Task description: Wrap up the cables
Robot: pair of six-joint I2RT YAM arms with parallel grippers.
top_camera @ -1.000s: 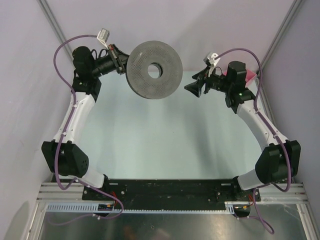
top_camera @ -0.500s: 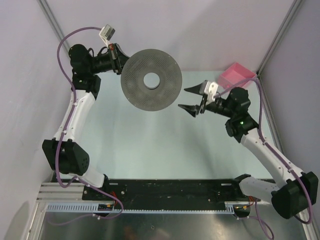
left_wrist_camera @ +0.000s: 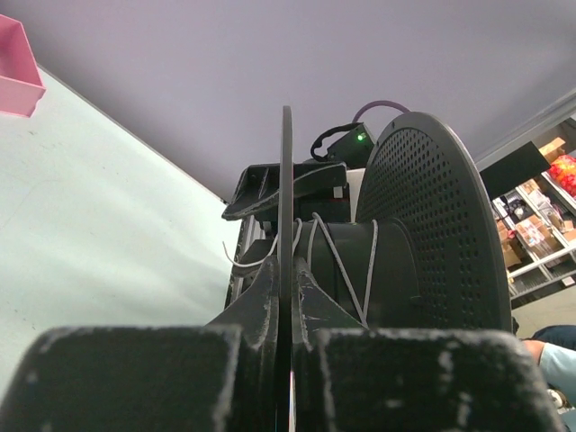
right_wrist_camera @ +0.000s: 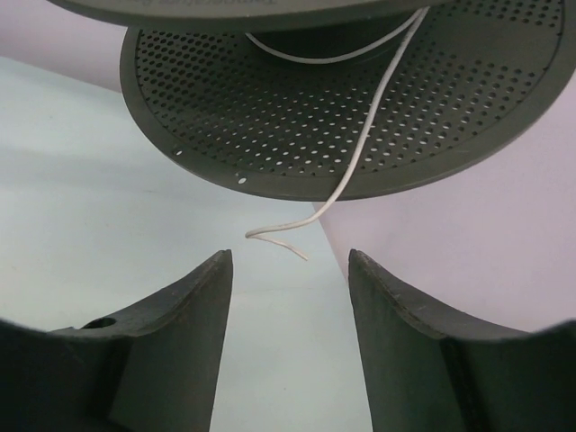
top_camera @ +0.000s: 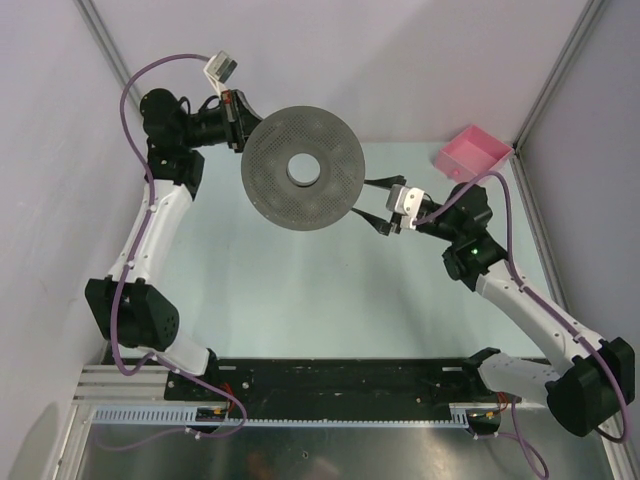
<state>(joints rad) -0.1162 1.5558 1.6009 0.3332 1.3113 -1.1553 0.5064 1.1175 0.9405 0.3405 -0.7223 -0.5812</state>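
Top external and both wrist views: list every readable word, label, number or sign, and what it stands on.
No text can be read.
The dark grey spool: perforations only, no label.
The white tag on the left arm's cable: too small to read.
Background shelf goods, left wrist view: too blurred.

White cable dangles from the spool, just above parted jaws.

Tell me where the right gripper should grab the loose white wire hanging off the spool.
Probably the straight stretch of the wire just above its curled free end, approached from below. There it dangles clear under the spool, roughly in line with the gap of the open right gripper.
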